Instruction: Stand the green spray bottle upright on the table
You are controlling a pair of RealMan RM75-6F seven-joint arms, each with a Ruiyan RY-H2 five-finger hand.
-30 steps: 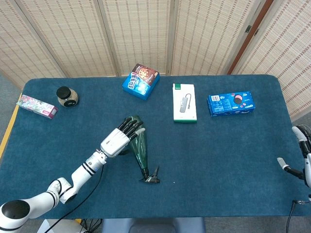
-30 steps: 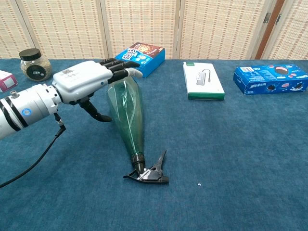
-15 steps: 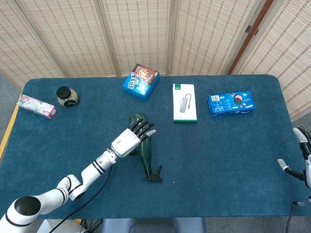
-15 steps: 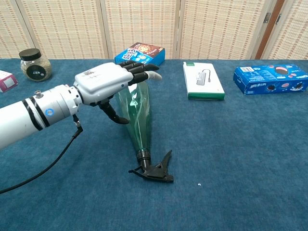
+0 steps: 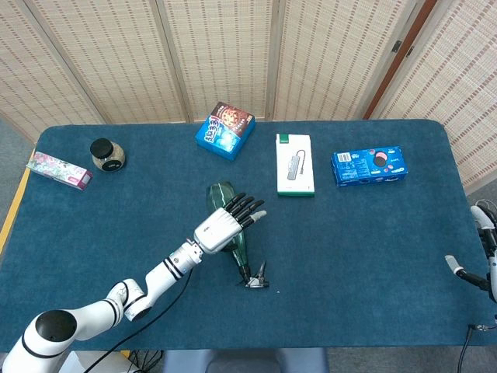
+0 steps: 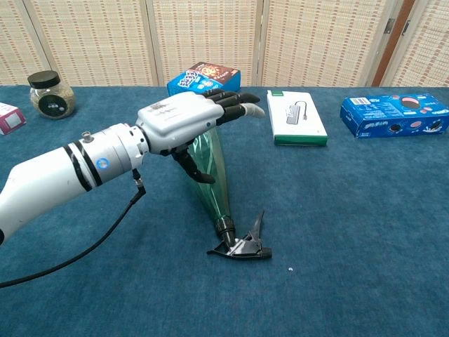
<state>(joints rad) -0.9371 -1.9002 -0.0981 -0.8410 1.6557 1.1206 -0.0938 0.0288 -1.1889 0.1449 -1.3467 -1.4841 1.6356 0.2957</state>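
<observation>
Left hand (image 6: 184, 118) has slid rightward across the lying green spray bottle (image 6: 212, 175); fingers extended over the body, thumb beneath, not closed: released. Bottle has pivoted, black trigger head (image 6: 242, 244) now toward 5 o'clock, at bench centre. Judgement: grasp pending, uprighting not begun. Blue-felt bench (image 5: 365, 256); woven screens (image 5: 225, 47) at 12 o'clock. Right hand (image 5: 483, 252) idles at 3 o'clock, state unclear.

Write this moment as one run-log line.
left hand: open above bottle | green plastic spray bottle: lying, nozzle toward robot | right hand: idle at table edge
</observation>
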